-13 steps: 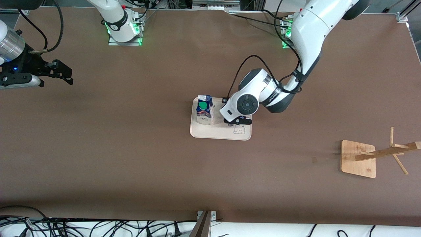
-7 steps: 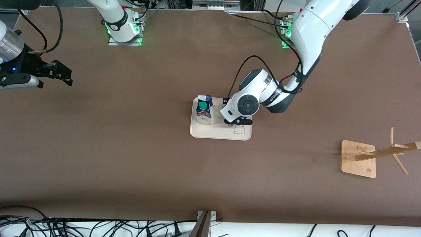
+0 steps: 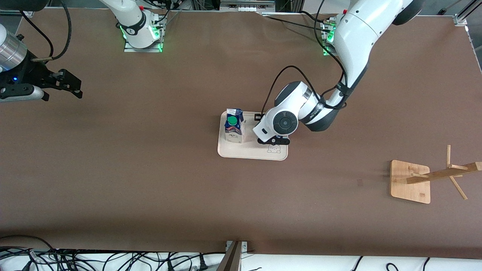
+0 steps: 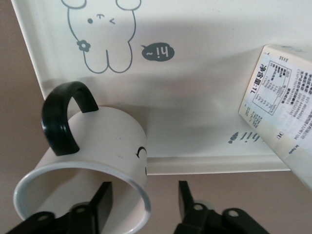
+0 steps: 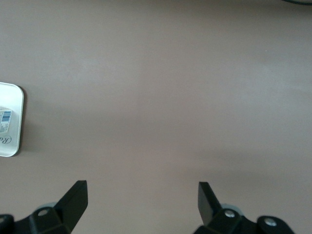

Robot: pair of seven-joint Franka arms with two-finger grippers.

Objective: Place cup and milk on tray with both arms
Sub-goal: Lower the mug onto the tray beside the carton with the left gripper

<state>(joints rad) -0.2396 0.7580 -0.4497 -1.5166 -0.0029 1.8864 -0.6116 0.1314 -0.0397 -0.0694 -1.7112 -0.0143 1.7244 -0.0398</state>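
The cup [image 4: 97, 141], white with a black loop handle, stands on the cream tray [image 4: 195, 97] near its corner toward the left arm's end, farther from the front camera than the rabbit drawing. My left gripper [image 4: 144, 190] is open astride the cup's rim, one finger inside and one outside with a gap. In the front view the left wrist hides the cup, and the left gripper [image 3: 273, 141] hangs over the tray [image 3: 248, 152]. The milk [image 3: 234, 126] stands upright on the tray beside it and also shows in the left wrist view [image 4: 285, 112]. My right gripper [image 3: 71, 84] waits open over bare table [image 5: 142, 190].
A wooden rack [image 3: 410, 181] with a tilted post stands toward the left arm's end of the table, nearer to the front camera than the tray. Cables [image 3: 113, 259] lie along the table's front edge.
The left gripper's fingers have spread apart off the cup's rim, and the left wrist has shifted slightly. The right arm has stayed in place.
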